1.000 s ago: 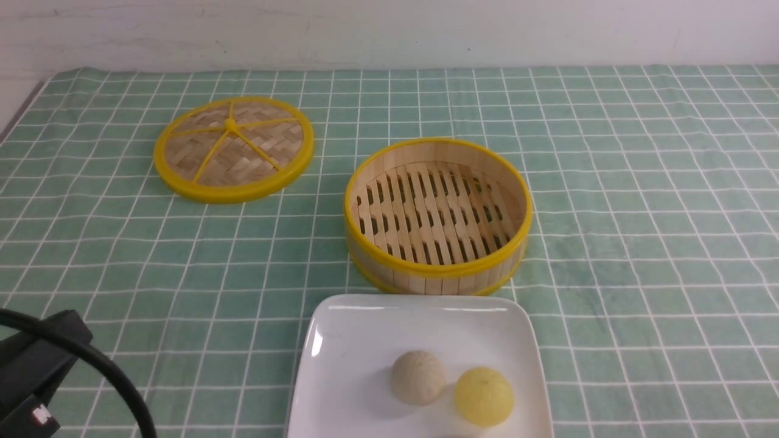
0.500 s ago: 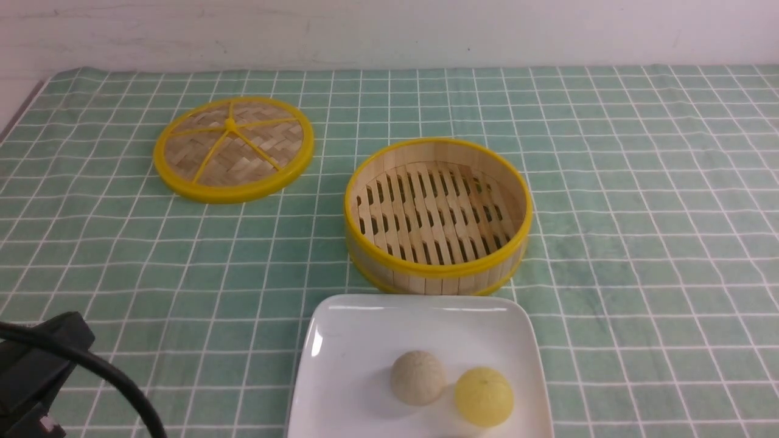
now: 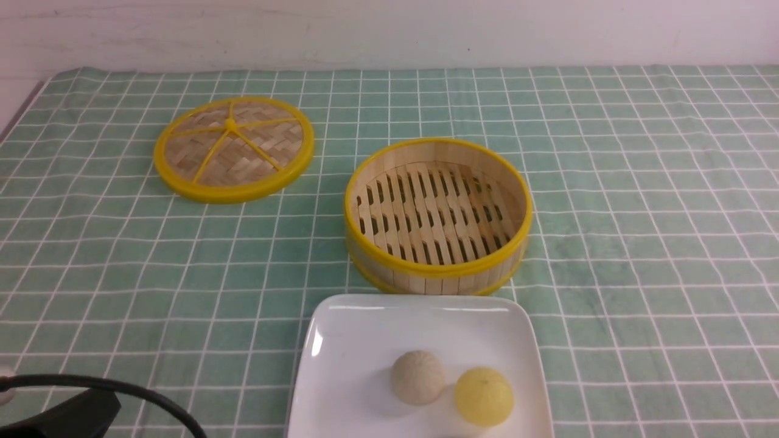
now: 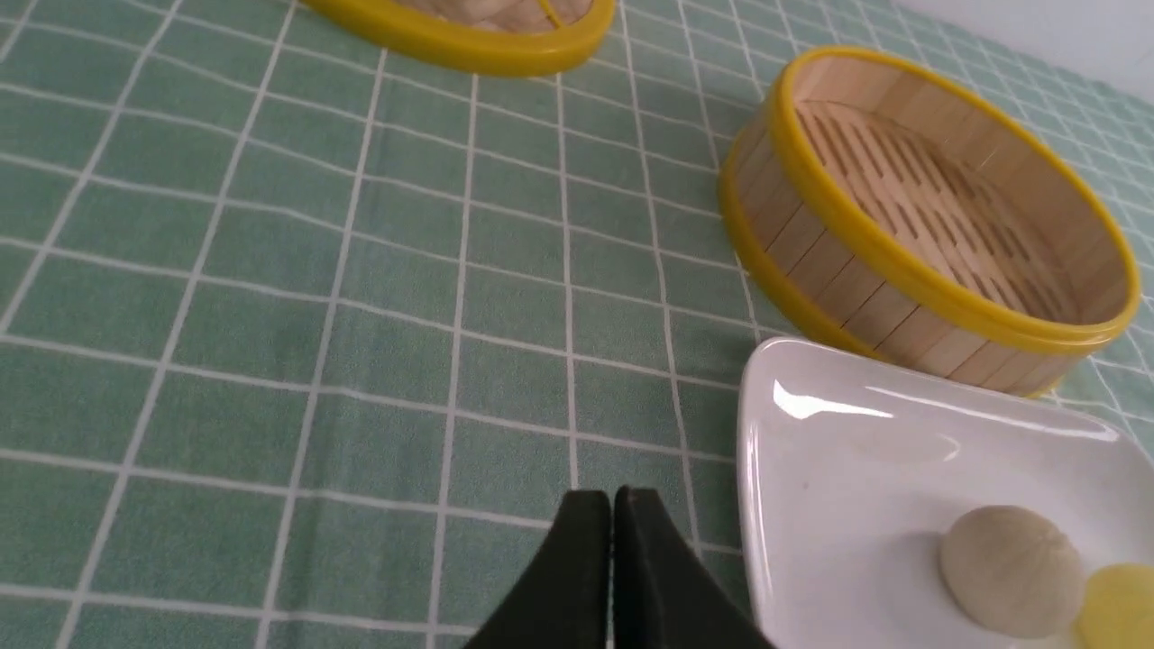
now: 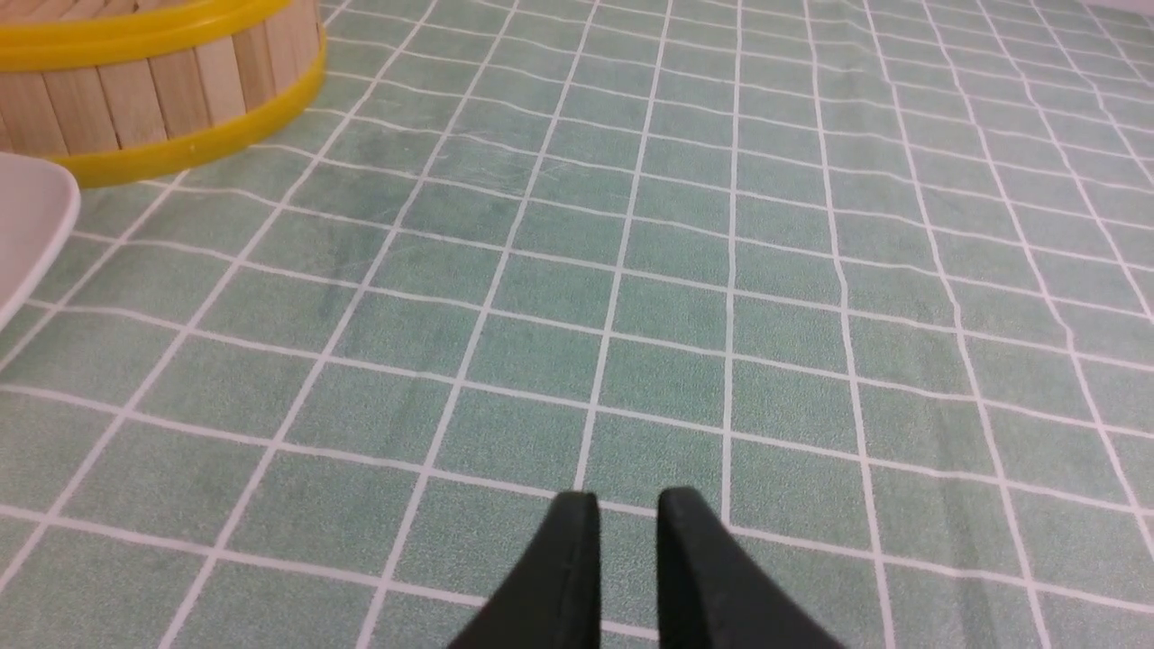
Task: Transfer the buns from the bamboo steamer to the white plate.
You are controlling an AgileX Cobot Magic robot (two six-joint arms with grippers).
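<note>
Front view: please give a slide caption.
Empty bamboo steamer behind white plate holding buns.

Beige bun on white plate

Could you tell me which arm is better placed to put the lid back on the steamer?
Left, probably: the lid lies on the robot's left of the bamboo steamer, on the side of the left gripper.

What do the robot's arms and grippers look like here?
Little of them shows. The left gripper and right gripper each end in two matte black, tapering, blade-like jaws with rounded tips and no visible markings. In the front view, only a black part of the left arm shows at the bottom corner, with a black cable arching over it. The right arm is out of sight there.
</note>
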